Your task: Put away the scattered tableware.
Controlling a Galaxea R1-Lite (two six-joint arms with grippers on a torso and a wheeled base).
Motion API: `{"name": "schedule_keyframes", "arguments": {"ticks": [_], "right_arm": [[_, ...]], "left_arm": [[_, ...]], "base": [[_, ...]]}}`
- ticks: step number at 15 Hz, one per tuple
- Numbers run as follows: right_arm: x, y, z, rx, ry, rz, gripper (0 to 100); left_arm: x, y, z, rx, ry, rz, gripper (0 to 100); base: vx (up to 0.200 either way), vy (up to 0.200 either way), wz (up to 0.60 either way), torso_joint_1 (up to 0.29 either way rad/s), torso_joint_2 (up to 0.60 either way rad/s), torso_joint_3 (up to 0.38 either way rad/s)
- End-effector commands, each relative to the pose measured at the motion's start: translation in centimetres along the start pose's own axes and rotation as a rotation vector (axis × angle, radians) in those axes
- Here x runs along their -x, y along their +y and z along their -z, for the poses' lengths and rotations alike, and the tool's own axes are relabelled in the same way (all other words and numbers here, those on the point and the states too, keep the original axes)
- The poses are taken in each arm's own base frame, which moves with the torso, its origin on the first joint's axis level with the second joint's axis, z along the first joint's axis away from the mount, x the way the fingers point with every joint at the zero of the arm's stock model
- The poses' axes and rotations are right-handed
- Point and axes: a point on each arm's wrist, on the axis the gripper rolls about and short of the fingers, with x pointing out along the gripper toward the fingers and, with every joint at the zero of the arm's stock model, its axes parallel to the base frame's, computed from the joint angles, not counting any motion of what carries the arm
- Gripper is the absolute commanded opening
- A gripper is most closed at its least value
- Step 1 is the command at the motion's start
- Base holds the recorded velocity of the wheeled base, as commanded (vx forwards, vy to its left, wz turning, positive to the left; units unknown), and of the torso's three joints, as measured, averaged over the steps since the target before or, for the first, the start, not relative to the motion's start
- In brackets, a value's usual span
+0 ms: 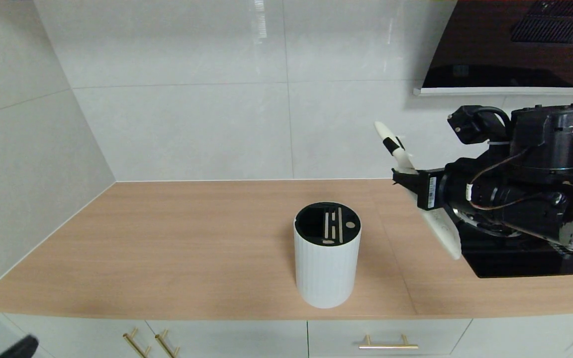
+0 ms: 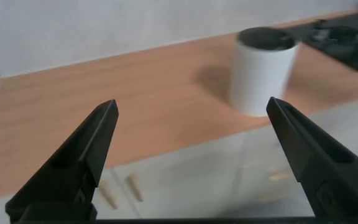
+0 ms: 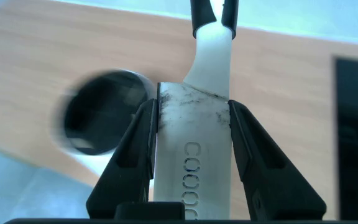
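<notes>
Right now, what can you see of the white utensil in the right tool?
The white utensil looks like a plastic or ceramic knife: broad round-ended blade, slim handle with a black band. The right tool grips the blade across its width near the handle. It hangs tilted, handle up toward the wall, blade down, right of the white holder, touching nothing else. Dark smudges and a row of ovals mark the blade.

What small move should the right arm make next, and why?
Probably shift the right gripper toward the robot's left until the utensil hangs over the holder. The gripper is shut on the utensil, which is tilted and off to the holder's right, not above its slotted top.
</notes>
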Motion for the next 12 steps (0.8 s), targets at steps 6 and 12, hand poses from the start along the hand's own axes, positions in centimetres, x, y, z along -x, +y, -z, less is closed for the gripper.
{"name": "schedule_keyframes", "arguments": {"ticks": [6, 12], "right_arm": [[0.4, 6.4, 1.6, 0.016, 0.038, -0.107, 0], [1.1, 9.6, 2.3, -0.02, 0.062, -0.128, 0]], "left_arm": [[-20.5, -3.3, -5.4, 0.559, 0.201, 0.439, 100], [-28.6, -5.0, -4.5, 0.691, 0.219, 0.512, 100]], "base": [[0.0, 0.0, 0.0, 0.0, 0.0, 0.0], [0.0, 0.0, 0.0, 0.0, 0.0, 0.0]]}}
